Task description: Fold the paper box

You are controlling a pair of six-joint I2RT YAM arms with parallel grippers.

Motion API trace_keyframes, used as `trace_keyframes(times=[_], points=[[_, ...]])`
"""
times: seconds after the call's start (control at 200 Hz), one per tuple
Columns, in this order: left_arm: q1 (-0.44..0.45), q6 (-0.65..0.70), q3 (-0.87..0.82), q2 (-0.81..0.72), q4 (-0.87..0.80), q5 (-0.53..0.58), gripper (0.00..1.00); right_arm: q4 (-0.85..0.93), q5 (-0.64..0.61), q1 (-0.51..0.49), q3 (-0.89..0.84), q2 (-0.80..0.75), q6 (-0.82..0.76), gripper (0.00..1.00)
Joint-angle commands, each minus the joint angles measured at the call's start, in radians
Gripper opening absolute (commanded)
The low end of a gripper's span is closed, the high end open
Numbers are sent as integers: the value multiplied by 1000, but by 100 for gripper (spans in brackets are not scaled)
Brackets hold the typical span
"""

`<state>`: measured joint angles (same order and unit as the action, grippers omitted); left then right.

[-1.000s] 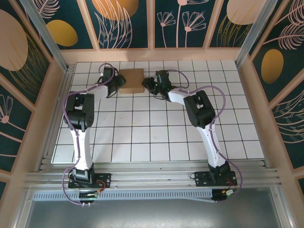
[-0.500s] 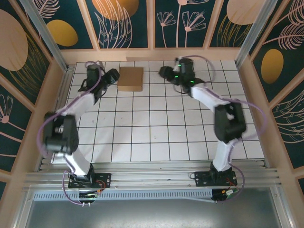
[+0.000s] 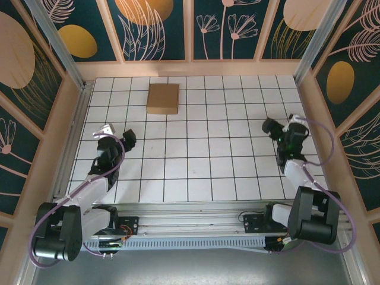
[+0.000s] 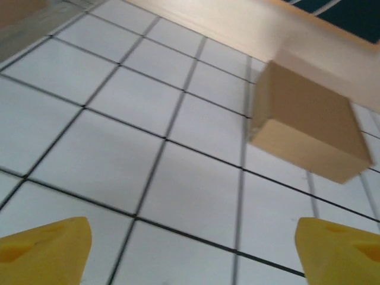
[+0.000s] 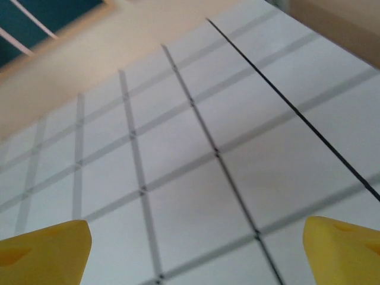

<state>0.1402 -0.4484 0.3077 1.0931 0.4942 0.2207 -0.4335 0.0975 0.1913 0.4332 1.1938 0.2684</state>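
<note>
Widest first: a white tabletop ruled in a black grid, fenced by pale walls and leaf-patterned panels. Next in size, two arms folded low by the near edge, one to each side, well apart from the work.

Then the paper box, at the far side of the tabletop, left of centre, near the back wall and alone on the tiles. From above, a closed, squarish brown block. From the left wrist, the same paper box as a low carton with a flat top panel, a clean front wall and crisp corners (somewhat blurred, so no seam or tuck to be made out). Plain corrugated brown, no print, no flap standing up or splayed out on any visible side.

Judged from that: folding done or all but done, with panels raised, sides closed and lid down. Left to do, at most, a press on some tuck tab on a hidden side; cannot tell from here. Untouched by either arm, bare on top.

Smallest last. Left claw over the near-left tiles, aimed toward the box, its yellow fingertips spread to the bottom corners of the wrist view with bare tile between them: wide apart, holding nothing. Right claw over the right-hand tiles, equally spread, with fingertips at the corners of its view, grid lines between them and nothing pinched.
</note>
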Motion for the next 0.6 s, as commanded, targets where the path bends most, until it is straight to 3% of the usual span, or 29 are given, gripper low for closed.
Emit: trace_keyframes(times=[0.0,0.05,0.13,0.155,0.205,0.28,0.315,0.375,0.44,0.501,0.551,0.596], points=[[-1,113,4,19,228,172,97,-434,1,21,-111,87,-81,93],[-1,136,4,37,278,216,98,-539,24,16,-126,169,-121,94],[-2,228,-15,58,389,258,99,-645,49,29,-104,317,-55,94],[-2,262,-20,73,412,261,99,-586,111,34,-68,323,-77,96],[-4,326,-26,116,451,266,99,-588,110,1,-64,329,-122,99],[-17,392,-77,199,600,194,99,-735,86,-105,-141,337,-251,99],[-37,393,-112,248,692,117,99,-796,-25,-162,-177,334,-279,99],[-56,414,-132,333,813,45,99,-975,-62,-153,-230,394,-249,99],[-94,390,-106,450,892,-20,99,-907,-107,-149,-226,364,-227,99],[-140,356,-76,408,751,-90,99,-957,-140,-159,-245,375,-231,99],[-152,344,-98,434,846,-110,99,-962,-161,-158,-242,377,-227,99],[-152,341,-85,422,791,-93,99,-949,-162,-159,-242,374,-228,99]])
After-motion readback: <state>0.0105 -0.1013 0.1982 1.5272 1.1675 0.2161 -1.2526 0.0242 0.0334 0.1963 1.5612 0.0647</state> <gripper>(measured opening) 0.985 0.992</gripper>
